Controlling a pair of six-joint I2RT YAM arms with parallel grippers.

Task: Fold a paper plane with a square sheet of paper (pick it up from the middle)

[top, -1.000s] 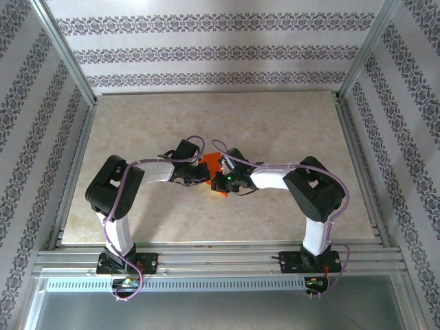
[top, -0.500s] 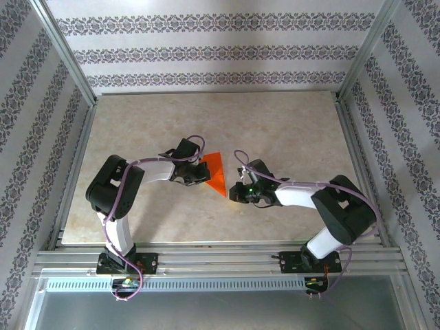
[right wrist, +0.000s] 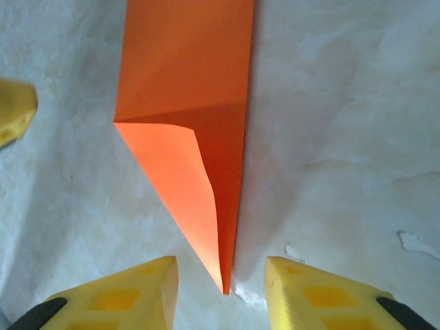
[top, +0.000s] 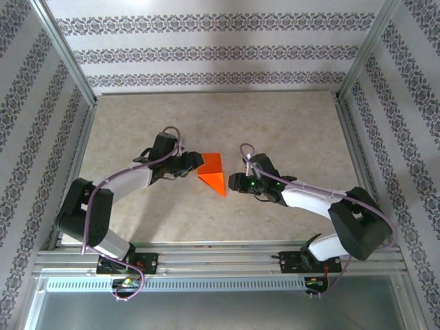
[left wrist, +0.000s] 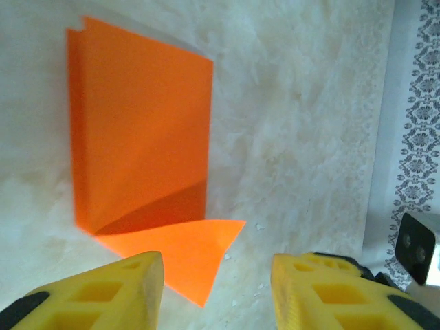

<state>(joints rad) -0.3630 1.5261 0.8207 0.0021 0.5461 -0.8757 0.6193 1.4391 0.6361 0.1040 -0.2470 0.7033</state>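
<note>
The folded, pointed paper (top: 213,175) was noted lying on the table (top: 295,130) between the left gripper (top: 195,162) and the right gripper (top: 233,182), each just beside it with its jaws spread apart.

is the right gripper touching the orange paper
Apart. Right wrist view shows bare table either side of the paper tip, between the right gripper's open fingers.

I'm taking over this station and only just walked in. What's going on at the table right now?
Two robot arms are folding an orange sheet of paper into a plane. The paper lies on the table, creased into a narrower shape with one pointed end, not yet a finished dart. The left gripper is beside its left edge and the right gripper is near the point. Both are open and neither holds the paper.
</note>
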